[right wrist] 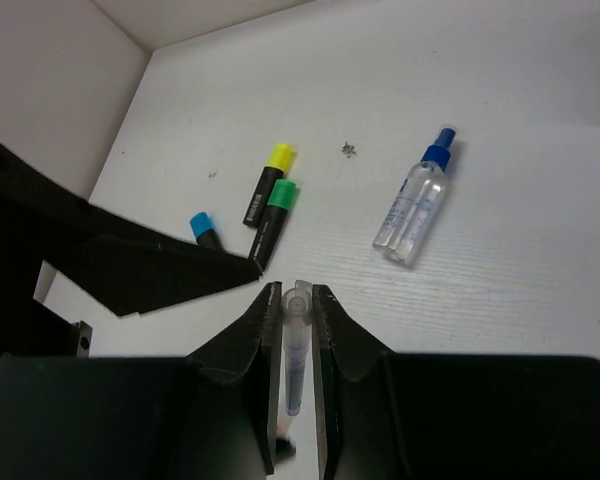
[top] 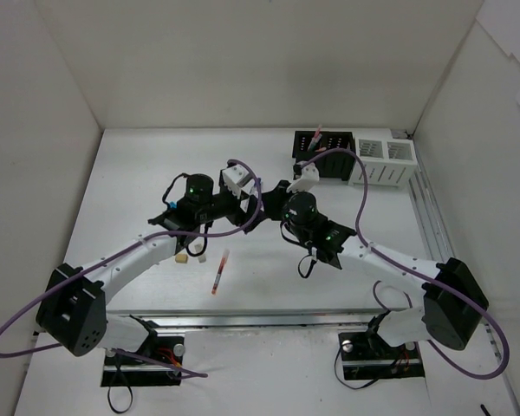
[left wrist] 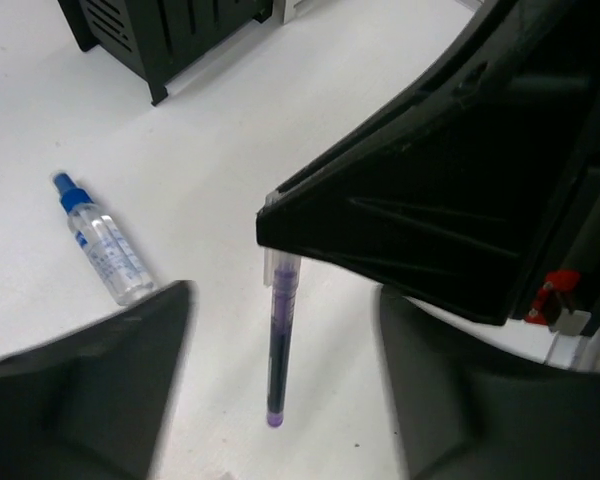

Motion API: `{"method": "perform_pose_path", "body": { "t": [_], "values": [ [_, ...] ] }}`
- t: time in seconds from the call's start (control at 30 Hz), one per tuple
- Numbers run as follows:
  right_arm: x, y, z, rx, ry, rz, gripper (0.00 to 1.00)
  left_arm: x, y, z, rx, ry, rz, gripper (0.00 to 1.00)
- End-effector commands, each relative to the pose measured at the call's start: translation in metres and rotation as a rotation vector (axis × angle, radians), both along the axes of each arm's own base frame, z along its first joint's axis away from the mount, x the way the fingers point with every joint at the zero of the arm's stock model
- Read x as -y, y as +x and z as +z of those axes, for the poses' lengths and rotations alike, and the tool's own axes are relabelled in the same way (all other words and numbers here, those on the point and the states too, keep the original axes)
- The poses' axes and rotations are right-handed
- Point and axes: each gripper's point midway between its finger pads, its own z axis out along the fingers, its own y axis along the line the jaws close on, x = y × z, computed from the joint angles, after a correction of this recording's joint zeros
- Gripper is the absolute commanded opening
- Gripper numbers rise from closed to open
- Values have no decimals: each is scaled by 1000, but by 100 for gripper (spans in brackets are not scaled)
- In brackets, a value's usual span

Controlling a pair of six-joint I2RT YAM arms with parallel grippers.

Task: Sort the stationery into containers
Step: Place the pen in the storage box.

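Black perforated desk organiser [top: 329,139], far right, holds a reddish pen [top: 317,134]; white perforated square bins [top: 386,173] stand just beside. Right gripper [right wrist: 296,295] pinches a clear purple pen [right wrist: 294,360]; left gripper [left wrist: 285,330] stands wide.

**A:** Is there any writing here that can be read?

**B:** None. The clear bottle [left wrist: 110,252] with a blue cap has a label of faint blue print, too small to make out.

**A:** And the clear pen [right wrist: 293,352]?

**B:** No lettering can be made out on it, nor on the highlighters [right wrist: 270,228].
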Motion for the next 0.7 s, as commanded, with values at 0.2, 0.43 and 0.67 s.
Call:
{"method": "perform_pose_path", "body": {
  "t": [0.2,0.43,0.67],
  "values": [
    [51,41,106,254,-17,-218,0,-6,-1,49,126,-50,27,100],
    [129,103,161,379,-203,-469,0,-66,-18,-14,-4,82,274,100],
    [155,199,155,399,-271,-477,0,-96,-47,-71,-217,100,423,99]
  ]
}}
